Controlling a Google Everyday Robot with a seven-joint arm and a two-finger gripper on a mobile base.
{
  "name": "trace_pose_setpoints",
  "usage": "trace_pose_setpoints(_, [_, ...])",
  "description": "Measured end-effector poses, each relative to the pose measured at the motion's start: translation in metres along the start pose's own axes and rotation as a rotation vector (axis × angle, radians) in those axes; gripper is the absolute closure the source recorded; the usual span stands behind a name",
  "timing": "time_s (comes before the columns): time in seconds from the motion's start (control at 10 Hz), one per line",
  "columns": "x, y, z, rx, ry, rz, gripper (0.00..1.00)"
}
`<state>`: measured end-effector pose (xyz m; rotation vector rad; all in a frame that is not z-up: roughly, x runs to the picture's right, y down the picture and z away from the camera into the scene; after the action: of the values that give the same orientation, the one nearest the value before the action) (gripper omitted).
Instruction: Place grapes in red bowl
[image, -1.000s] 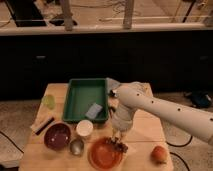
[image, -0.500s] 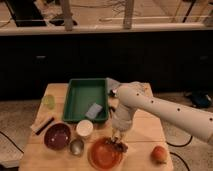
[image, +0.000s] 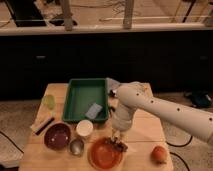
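On the light wooden table (image: 56, 91): green tray (image: 82, 97) at the back, yellow-green piece (image: 48, 101) and dark stick (image: 44, 125) toward the left edge. Along the front, purple bowl (image: 57, 136), white cup (image: 84, 128), metal cup (image: 76, 147), red bowl (image: 102, 156), then orange fruit (image: 159, 154) well apart at right. Gripper (image: 118, 136) low above the red bowl's far rim.

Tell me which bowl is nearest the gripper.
The red bowl, wide and orange-red, right below the gripper by the grapes; the dark purple bowl sits beyond the metal cup.
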<state>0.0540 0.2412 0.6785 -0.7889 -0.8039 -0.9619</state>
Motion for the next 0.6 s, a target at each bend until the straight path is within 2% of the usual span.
trace_pose_setpoints(0.6, [-0.0002,-0.0023,0.0004,0.002,-0.002,-0.007,0.93])
